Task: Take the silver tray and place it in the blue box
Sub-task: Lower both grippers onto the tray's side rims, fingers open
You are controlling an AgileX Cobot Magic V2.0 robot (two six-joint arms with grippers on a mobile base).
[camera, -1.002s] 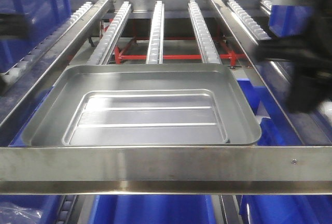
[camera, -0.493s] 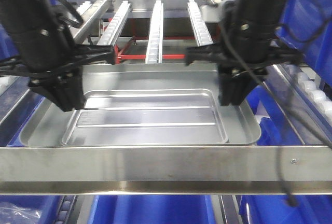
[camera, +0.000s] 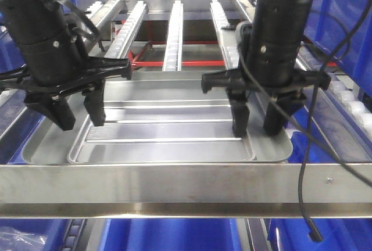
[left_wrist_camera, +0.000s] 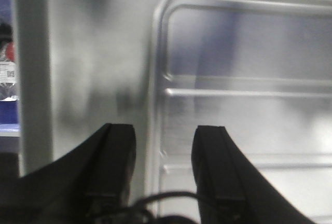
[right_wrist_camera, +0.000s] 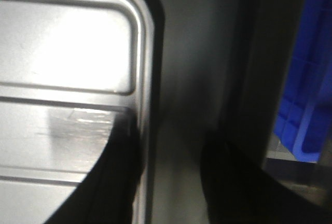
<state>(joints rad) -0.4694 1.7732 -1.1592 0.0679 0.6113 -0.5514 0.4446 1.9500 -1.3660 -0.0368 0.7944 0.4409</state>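
Beneath the left gripper [camera: 80, 118], at the left of the front view, and the right gripper [camera: 256, 129], at the right, lies the silver tray [camera: 168, 146]. It is shiny, shallow and round-cornered, with two long ridges across its stepped centre. Each gripper hangs over one side margin, jaws wide and holding nothing, straddling the step of the recess. Whether the tips touch metal is unclear. Roller rails [camera: 174, 30] run behind. A steel bar [camera: 186, 184] crosses the foreground, with the blue box [camera: 174, 235] below it.

Silver tray [camera: 168, 129] flat on roller rack [camera: 174, 30].
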